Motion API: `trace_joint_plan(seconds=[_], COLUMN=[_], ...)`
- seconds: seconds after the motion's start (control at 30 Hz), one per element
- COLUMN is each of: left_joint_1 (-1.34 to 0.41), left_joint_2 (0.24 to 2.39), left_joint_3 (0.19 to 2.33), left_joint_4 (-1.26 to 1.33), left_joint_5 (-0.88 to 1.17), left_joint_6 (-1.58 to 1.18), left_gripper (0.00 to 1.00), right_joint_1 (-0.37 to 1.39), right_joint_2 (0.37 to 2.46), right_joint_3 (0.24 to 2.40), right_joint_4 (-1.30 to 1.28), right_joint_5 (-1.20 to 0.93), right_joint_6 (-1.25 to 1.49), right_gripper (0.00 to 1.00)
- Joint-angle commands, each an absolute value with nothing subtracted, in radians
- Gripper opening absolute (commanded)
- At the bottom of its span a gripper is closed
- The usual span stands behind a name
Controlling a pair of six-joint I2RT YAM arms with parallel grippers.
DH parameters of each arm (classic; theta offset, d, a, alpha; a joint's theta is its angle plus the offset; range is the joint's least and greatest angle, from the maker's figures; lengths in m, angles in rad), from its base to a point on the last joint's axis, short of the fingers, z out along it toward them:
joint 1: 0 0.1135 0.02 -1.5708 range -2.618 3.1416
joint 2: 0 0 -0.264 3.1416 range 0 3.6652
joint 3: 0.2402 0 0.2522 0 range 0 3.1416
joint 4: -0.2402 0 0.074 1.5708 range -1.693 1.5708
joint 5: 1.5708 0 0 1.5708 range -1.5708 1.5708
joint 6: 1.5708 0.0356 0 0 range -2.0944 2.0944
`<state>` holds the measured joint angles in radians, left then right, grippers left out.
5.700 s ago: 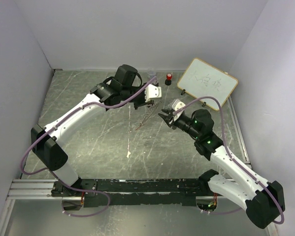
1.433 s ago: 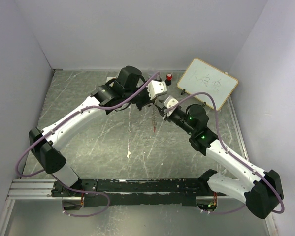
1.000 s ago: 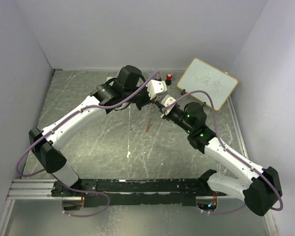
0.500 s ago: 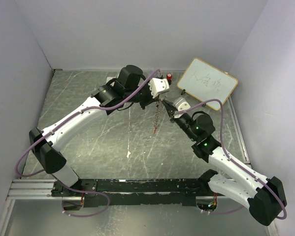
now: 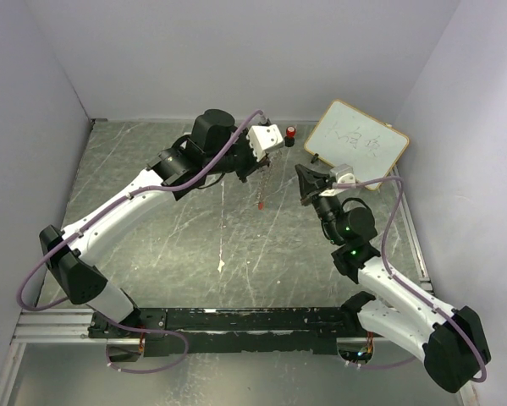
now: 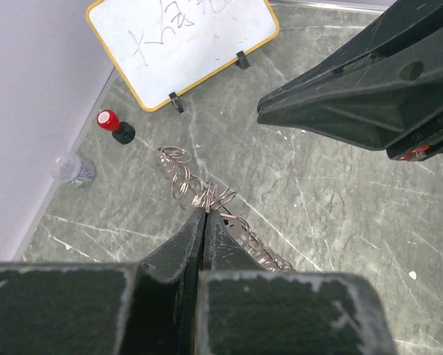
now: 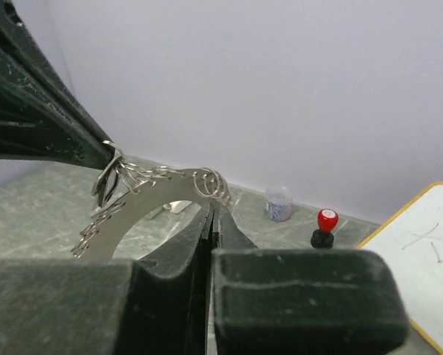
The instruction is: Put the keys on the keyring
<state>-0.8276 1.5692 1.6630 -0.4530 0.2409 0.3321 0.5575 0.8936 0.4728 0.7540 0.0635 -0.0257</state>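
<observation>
My left gripper (image 5: 263,163) is shut on the keyring (image 5: 261,184), which hangs edge-on above the table with a small red piece (image 5: 260,204) at its lower end. In the left wrist view my jaws (image 6: 206,209) pinch its coil of small wire loops (image 6: 183,181). In the right wrist view the keyring (image 7: 162,194) is a grey arc strung with loops, with a dark tag under the left fingers (image 7: 44,111). My right gripper (image 5: 301,174) is shut, with its tips (image 7: 214,207) just short of the ring. No key is clear to me.
A yellow-framed whiteboard (image 5: 356,142) stands at the back right. A red-topped black cylinder (image 5: 290,135) sits by the back wall, with a small clear jar (image 6: 73,168) to its left. The walls close in on three sides.
My right gripper has pulled back to the right, away from the hanging keyring. My left gripper has carried the ring a little upwards.
</observation>
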Motion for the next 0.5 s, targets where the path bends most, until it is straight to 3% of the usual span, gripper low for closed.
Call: trace_joint_plan(seconds=[0.0, 0.1, 0.2, 0.23, 0.47], left_joint_1=[-0.825, -0.824, -0.825, -0.825, -0.825], left_joint_2=[1.528, 1.536, 1.551, 1.557, 1.584], left_joint_3=[1.657, 1.673, 1.703, 1.712, 1.756], left_joint_4=[-0.409, -0.426, -0.457, -0.468, -0.538], left_joint_5=[0.203, 0.185, 0.159, 0.150, 0.135], left_joint_6=[0.311, 0.316, 0.323, 0.326, 0.346], left_gripper=[0.07, 0.07, 0.07, 0.07, 0.07], right_joint_1=[0.547, 0.547, 0.545, 0.547, 0.554], right_joint_2=[0.900, 0.915, 0.936, 0.943, 1.008], right_joint_3=[0.461, 0.509, 0.575, 0.600, 0.777], right_joint_4=[0.886, 0.799, 0.688, 0.640, 0.280], right_joint_5=[0.121, 0.117, 0.039, -0.006, -0.210], right_joint_6=[0.085, 0.078, 0.000, -0.049, -0.306], right_gripper=[0.00, 0.01, 0.32, 0.35, 0.40])
